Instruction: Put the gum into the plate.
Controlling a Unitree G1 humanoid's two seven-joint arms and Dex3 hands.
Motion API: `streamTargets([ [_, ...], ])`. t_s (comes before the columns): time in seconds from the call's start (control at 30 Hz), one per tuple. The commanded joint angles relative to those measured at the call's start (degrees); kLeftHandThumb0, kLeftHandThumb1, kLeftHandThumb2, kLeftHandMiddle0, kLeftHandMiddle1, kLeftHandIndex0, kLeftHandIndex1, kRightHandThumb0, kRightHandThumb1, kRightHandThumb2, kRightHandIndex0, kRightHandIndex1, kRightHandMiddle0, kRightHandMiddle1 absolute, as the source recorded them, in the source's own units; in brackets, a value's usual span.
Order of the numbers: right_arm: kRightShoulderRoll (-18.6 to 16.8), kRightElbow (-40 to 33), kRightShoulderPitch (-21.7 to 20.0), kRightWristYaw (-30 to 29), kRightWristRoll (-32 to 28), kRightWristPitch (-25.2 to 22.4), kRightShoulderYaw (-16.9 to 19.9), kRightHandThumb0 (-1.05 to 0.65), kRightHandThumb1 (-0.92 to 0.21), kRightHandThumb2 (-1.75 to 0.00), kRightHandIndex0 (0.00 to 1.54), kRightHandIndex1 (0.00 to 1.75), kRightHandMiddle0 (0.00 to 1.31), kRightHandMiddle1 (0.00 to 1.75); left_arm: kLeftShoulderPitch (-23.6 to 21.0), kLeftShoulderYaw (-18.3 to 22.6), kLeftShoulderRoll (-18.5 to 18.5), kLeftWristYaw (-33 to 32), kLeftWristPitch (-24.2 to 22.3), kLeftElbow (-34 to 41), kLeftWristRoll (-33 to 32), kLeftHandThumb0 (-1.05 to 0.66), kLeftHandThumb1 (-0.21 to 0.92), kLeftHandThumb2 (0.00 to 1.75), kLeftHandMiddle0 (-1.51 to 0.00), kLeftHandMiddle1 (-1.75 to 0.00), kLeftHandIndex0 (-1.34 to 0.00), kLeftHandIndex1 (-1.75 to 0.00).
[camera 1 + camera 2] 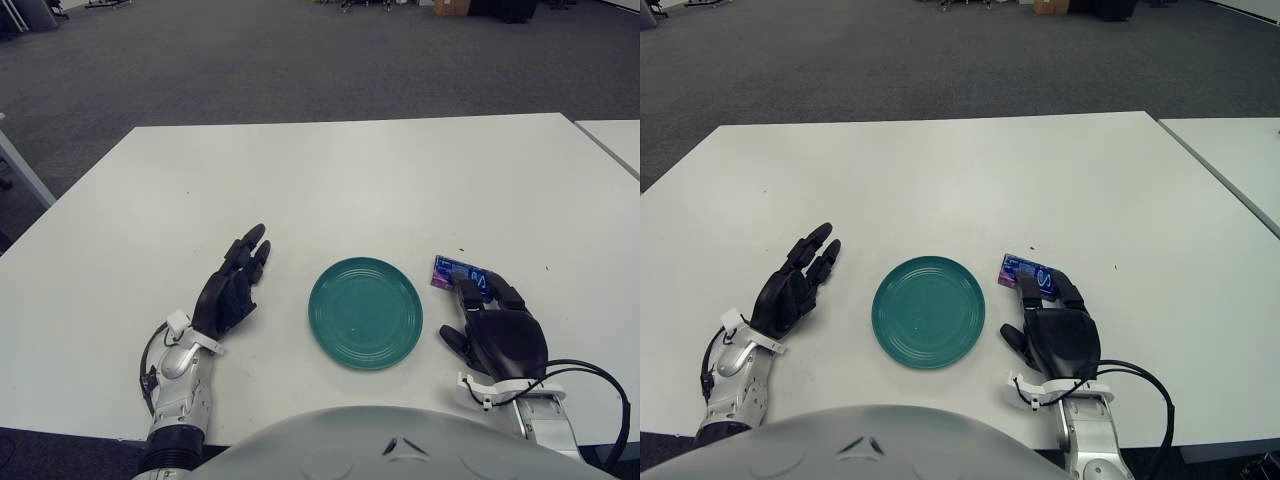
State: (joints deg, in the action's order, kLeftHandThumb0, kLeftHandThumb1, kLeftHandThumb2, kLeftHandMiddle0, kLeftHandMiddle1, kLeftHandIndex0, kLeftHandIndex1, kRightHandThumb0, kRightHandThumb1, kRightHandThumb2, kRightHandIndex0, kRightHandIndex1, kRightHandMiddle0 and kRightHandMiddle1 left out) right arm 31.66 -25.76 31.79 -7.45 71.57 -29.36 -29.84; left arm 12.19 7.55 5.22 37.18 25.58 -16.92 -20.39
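A small blue and purple gum pack lies on the white table, just right of the teal plate. My right hand sits at the pack's near end, its fingers curled over that end and the thumb sticking out to the left. The pack's far end shows beyond the fingertips. The plate has nothing in it. My left hand shows left of the plate, fingers stretched out and holding nothing.
A second white table edges in at the far right. Dark grey carpet lies beyond the table's far edge. A black cable loops by my right wrist near the front edge.
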Motion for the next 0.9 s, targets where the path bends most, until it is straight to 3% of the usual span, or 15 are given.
streamTargets([
  [0.0, -5.35, 6.28, 1.65, 5.18, -2.09, 0.28, -2.55, -0.95, -0.92, -0.94, 0.4, 0.02, 0.0, 0.51, 0.68, -0.3, 0.17, -0.93, -1.3, -0.35, 0.44, -1.04, 0.92, 0.94, -0.11, -0.01, 0.0, -0.33],
  [0.3, -5.2, 4.78, 2.33, 5.33, -1.33, -0.28, -2.87, -0.94, -0.92, -0.93, 0.4, 0.01, 0.0, 0.51, 0.21, -0.04, 0.81, 0.14, -1.09, -2.39, 0.34, -1.03, 0.92, 0.92, -0.13, -0.01, 0.0, -0.36],
  [0.57, -3.95, -9.01, 7.37, 11.93, 7.02, -2.03, -2.38, -0.96, -0.92, -0.91, 0.41, 0.01, 0.0, 0.56, -0.42, -0.12, -0.81, 1.74, 1.78, -3.97, -1.43, -1.03, 0.92, 0.92, -0.15, -0.02, 0.0, -0.38],
  [0.7, -3.42, -16.79, 10.98, 14.46, 12.08, -0.78, -1.26, -0.97, -0.92, -0.9, 0.41, 0.01, 0.0, 0.6, -0.8, -1.33, -3.12, 3.35, 4.41, -3.59, -2.71, -1.04, 0.92, 0.93, -0.15, -0.01, 0.0, -0.41],
  [0.87, -4.7, -22.42, 13.58, 15.13, 16.45, 1.54, -0.59, -0.96, -0.92, -0.89, 0.44, 0.02, 0.0, 0.65, -0.87, -0.59, -2.92, 6.83, 5.2, -3.88, -4.89, -1.05, 0.92, 0.94, -0.15, -0.01, 0.0, -0.45],
])
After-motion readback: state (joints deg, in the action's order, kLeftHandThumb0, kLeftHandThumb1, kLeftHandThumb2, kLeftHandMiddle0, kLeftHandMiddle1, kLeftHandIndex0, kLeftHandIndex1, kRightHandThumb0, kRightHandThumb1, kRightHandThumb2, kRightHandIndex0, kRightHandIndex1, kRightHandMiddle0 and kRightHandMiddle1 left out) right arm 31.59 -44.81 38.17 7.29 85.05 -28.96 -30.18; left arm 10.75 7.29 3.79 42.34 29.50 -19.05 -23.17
